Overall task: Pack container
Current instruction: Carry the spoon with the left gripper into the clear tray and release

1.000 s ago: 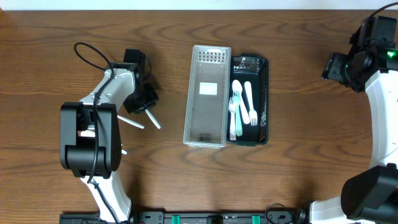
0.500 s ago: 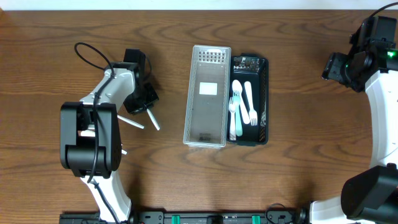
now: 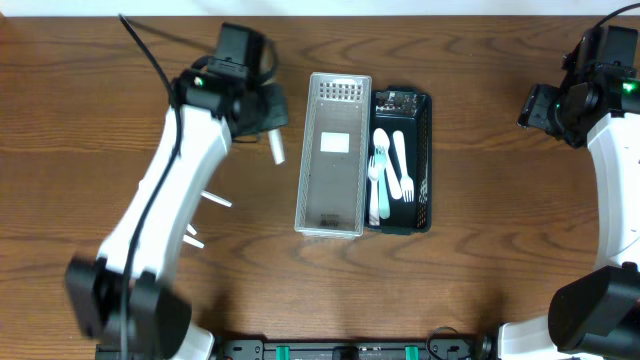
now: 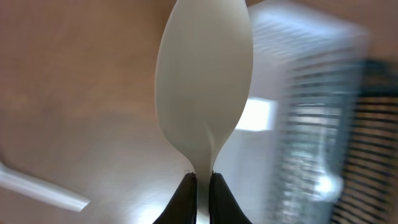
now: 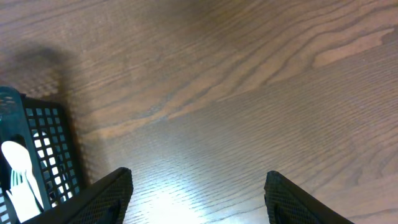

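Left pincer [image 4: 200, 186] clamped narrow on white spoon [image 4: 204, 81] neck; right pincer [image 5: 198, 183] spread wide, empty, over table [image 5: 249, 93].

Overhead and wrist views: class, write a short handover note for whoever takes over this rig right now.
Left gripper: shut on a white spoon, held above the table, left of the clear bin.
Right gripper: open and empty, over bare wood to the right of the black basket.
Done: several white utensils lie in the basket; the clear bin looks empty.
Left: place the held spoon, presumably in the clear bin, then collect the two loose pieces lying by the left arm.
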Action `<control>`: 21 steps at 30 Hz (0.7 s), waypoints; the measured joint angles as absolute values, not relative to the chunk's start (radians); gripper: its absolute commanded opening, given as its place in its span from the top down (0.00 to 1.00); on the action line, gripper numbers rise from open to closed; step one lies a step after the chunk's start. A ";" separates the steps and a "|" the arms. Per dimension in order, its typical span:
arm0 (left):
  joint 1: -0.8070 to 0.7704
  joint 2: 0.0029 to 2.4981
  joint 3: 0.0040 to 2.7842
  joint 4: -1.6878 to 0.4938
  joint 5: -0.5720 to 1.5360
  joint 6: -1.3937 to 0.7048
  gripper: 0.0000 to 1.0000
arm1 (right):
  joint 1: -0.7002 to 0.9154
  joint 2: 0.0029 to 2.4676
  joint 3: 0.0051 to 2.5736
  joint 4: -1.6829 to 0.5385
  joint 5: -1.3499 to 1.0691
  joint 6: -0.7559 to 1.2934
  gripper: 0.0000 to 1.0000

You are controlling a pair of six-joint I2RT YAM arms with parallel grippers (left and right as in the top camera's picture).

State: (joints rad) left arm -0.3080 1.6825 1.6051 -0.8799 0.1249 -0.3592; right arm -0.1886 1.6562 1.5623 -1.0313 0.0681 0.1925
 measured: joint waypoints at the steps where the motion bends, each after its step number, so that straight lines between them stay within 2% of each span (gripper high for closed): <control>1: -0.347 1.652 1.613 -0.862 0.127 -0.352 0.94 | -0.189 1.656 1.562 -1.031 0.068 0.192 0.29; 6: -0.488 1.653 1.620 -0.834 0.126 -0.332 0.94 | -0.189 1.656 1.562 -1.030 0.068 0.192 0.29; 13: -0.579 1.876 1.608 -0.831 0.124 -0.316 0.93 | -0.189 1.656 1.562 -1.032 0.068 0.192 0.29; 14: -0.580 1.906 1.604 -0.831 0.124 -0.316 0.87 | -0.189 1.656 1.562 -1.032 0.068 0.192 0.29; 16: -0.578 1.942 1.593 -0.836 0.124 -0.313 0.63 | -0.189 1.656 1.562 -1.032 0.068 0.192 0.29; 19: -0.577 1.948 1.590 -0.836 0.121 -0.307 0.51 | -0.189 1.656 1.562 -1.032 0.068 0.192 0.29; 21: -0.575 1.933 1.590 -0.833 0.120 -0.299 0.23 | -0.189 1.656 1.562 -1.032 0.068 0.192 0.29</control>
State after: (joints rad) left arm -0.5755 1.9331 1.5898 -0.8333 0.1200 -0.2985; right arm -0.1886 1.6562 1.5620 -1.0317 0.0681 0.1925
